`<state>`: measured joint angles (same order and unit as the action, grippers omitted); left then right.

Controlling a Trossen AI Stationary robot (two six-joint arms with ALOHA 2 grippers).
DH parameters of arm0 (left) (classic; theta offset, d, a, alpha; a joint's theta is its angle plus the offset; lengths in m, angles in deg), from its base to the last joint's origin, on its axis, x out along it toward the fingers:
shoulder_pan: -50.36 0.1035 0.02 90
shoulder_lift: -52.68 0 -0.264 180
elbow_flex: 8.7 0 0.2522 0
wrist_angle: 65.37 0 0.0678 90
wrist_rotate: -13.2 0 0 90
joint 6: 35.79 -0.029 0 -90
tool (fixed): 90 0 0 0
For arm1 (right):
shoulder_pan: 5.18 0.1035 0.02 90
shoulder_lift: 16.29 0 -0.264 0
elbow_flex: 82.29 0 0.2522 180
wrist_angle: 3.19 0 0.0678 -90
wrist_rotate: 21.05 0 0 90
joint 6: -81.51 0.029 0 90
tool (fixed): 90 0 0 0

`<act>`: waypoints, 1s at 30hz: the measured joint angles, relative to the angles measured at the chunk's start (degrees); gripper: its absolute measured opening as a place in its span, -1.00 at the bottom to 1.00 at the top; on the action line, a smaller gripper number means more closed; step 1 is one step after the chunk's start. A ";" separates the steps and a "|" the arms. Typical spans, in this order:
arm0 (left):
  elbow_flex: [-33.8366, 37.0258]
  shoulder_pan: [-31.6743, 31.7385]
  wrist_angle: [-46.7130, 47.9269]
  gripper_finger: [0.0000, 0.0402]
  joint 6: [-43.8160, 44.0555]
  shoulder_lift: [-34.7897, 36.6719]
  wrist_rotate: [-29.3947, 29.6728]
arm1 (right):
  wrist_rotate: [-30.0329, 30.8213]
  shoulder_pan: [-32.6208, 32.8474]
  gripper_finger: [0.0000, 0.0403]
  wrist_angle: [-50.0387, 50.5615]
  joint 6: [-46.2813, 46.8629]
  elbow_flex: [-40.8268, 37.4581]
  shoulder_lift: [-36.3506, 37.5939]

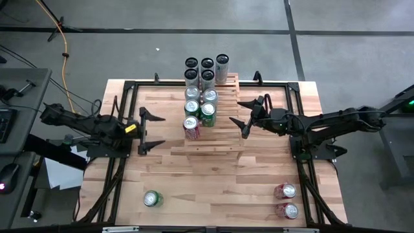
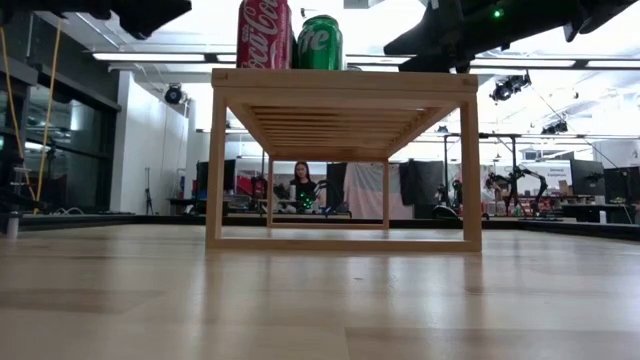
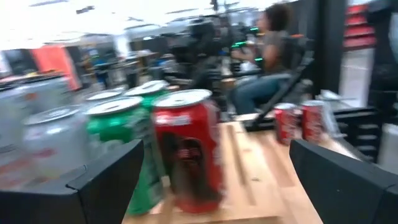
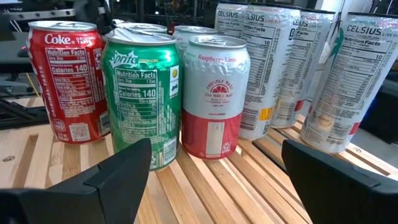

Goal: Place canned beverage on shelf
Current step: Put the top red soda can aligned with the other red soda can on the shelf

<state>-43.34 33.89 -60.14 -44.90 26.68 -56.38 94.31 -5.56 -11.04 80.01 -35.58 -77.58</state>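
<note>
The pale slatted shelf (image 1: 217,139) stands at the table's middle and carries several cans. Tall silver cans (image 1: 207,68) stand at its far end, then short ones, with a green can (image 1: 207,115) and a red can (image 1: 191,127) nearest the front. My left gripper (image 1: 155,132) hovers open to the left of the shelf, level with the red can (image 3: 186,149). My right gripper (image 1: 242,119) hovers open on the shelf's right side, facing the green can (image 4: 143,93) and a red-and-white can (image 4: 214,93). Neither gripper holds anything.
A green can (image 1: 152,199) stands on the table near the front left. Two red cans (image 1: 285,191) (image 1: 286,210) stand near the front right. Black frame rails (image 1: 123,116) run along both table sides. A person sits beyond the table (image 2: 303,188).
</note>
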 joint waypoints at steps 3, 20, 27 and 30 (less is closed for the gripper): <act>0.33 0.00 0.13 0.97 -0.48 0.37 -5.36 | 0.00 0.00 0.72 -0.18 0.00 0.00 0.00; 0.26 0.09 1.55 0.97 -2.05 0.41 0.96 | 0.00 0.00 0.72 -0.55 0.14 0.00 0.00; 0.26 0.11 1.56 0.97 -3.10 0.35 1.95 | -0.28 0.00 0.72 0.20 8.59 0.78 0.00; 0.26 0.11 1.76 0.97 -3.14 0.37 2.90 | -4.28 0.67 0.72 6.83 16.34 5.57 0.06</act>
<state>-43.08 34.00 -58.38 -48.04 27.05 -53.48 90.03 -4.89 -4.21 96.36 -30.01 -77.52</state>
